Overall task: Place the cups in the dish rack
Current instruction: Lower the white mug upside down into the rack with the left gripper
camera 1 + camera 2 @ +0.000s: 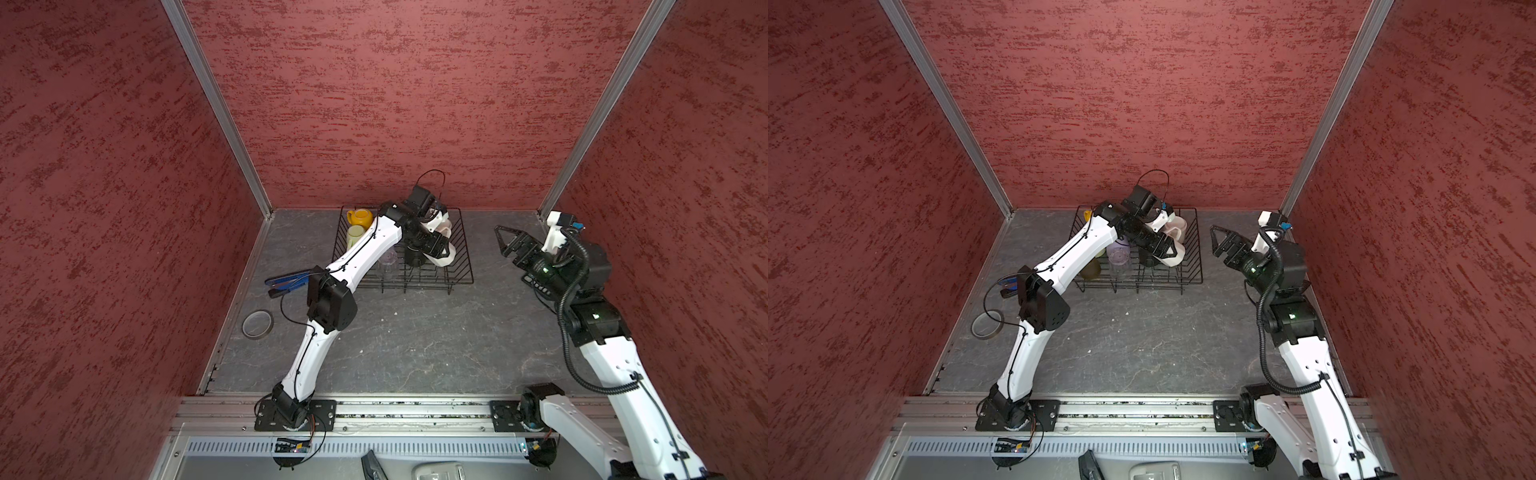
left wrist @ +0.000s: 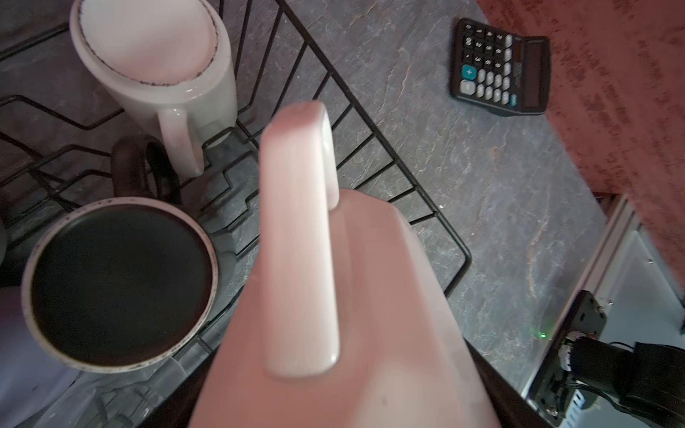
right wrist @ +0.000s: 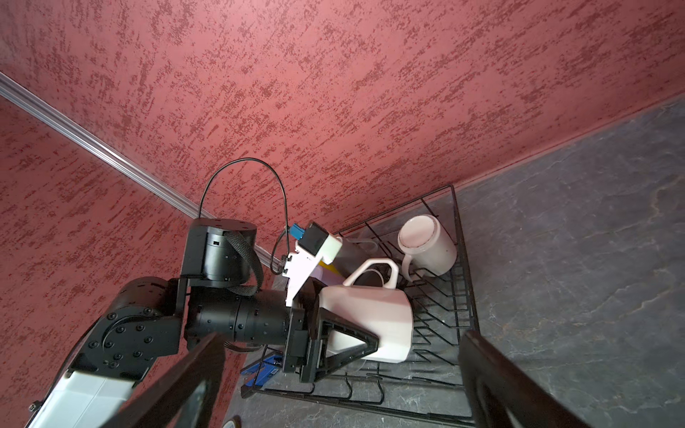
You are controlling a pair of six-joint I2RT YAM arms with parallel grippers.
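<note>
The black wire dish rack (image 1: 468, 266) (image 1: 1199, 266) stands at the back of the table. My left gripper (image 1: 437, 249) is shut on a white faceted mug (image 1: 448, 261) (image 3: 370, 311), held on its side above the rack's right half. The mug's body and handle (image 2: 300, 241) fill the left wrist view. In the rack sit a black mug (image 2: 118, 281), an upturned white mug (image 2: 148, 52) (image 3: 426, 244), a yellow mug (image 1: 360, 217), a pale green mug (image 1: 356, 237), a clear glass (image 1: 388, 266), a lilac tumbler (image 1: 1120, 253) and an olive-brown glass (image 1: 1091, 271). My right gripper (image 1: 502, 241) hangs open and empty to the rack's right.
A black calculator (image 2: 498, 66) lies on the table right of the rack, under my right arm. A tape roll (image 1: 257, 324) and a blue-handled tool (image 1: 286, 280) lie by the left wall. Red walls close in the back and both sides.
</note>
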